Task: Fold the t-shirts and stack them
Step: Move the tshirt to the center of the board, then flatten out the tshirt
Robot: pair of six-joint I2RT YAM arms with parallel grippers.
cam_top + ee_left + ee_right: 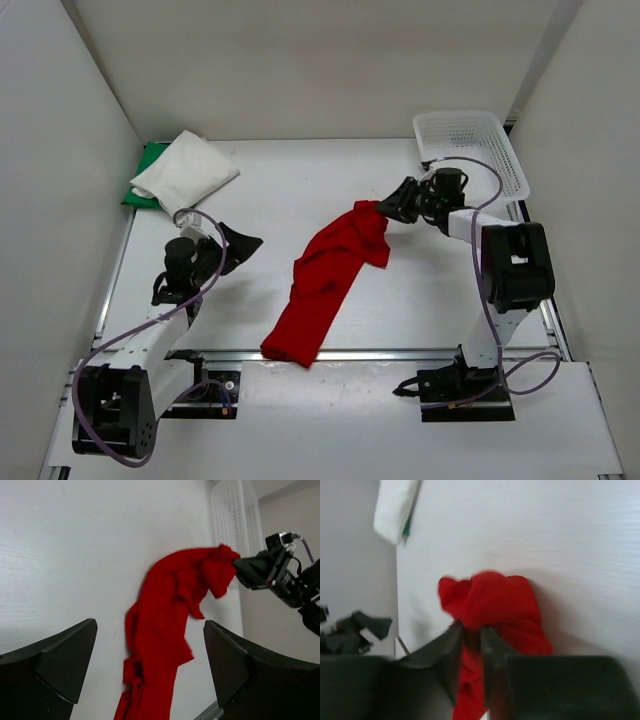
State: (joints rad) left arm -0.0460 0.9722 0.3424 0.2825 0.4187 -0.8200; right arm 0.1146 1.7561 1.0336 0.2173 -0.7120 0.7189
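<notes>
White table [300, 170] fills the middle of the overhead view. The red t-shirt [330, 280] lies on it, rumpled in a long diagonal strip from lower centre up toward right of centre. The folded white t-shirt [185, 170] sits upper left on top of the green t-shirt [148, 157], which shows only as an edge; the white mesh basket [470, 135] is upper right. The right gripper [385, 208], just below the basket, has its fingers [452, 650] pinched narrow on the bunched upper end of the red t-shirt. The left gripper [238, 250], left of centre, has its jaws spread wide on nothing, clear of the red cloth.
</notes>
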